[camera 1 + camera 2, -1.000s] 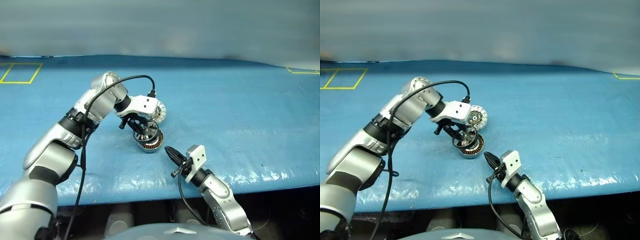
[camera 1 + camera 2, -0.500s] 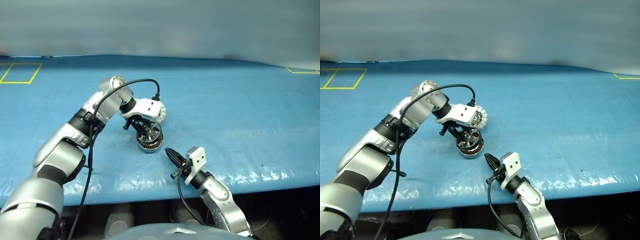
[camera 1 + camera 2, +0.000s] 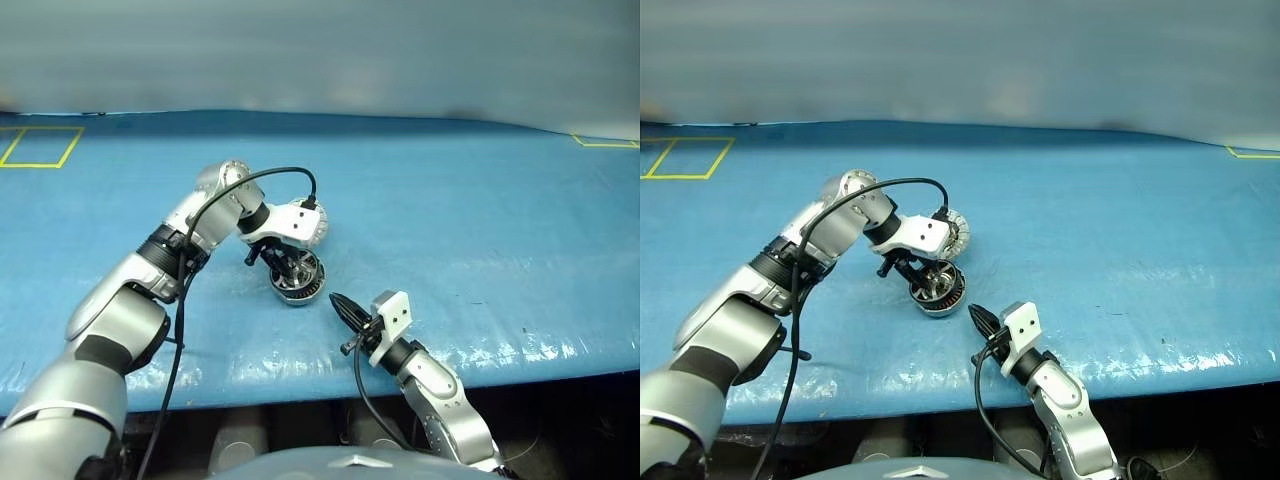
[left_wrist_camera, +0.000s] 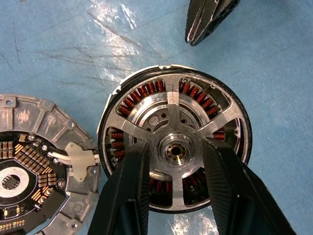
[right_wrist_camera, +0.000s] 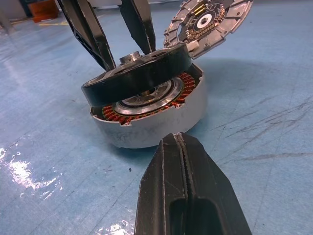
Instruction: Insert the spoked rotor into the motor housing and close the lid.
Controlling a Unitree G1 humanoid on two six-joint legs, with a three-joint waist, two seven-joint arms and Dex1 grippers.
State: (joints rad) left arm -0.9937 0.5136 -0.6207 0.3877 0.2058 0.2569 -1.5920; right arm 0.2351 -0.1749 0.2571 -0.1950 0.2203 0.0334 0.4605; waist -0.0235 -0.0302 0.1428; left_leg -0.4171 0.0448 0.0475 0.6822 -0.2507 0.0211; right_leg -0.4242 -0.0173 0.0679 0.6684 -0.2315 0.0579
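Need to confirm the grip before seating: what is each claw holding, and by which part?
Left claw holds the spoked rotor by its centre hub, tilted over the motor housing. Right claw is shut, holding nothing.

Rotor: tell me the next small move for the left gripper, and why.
Probably press the rotor level, down into the housing, before letting go. The left gripper grips its hub, and its spokes sit over the copper windings, but from the right wrist its black rim is tilted, one side raised above the housing wall. The lid is open beside it, and the right gripper waits shut nearby.
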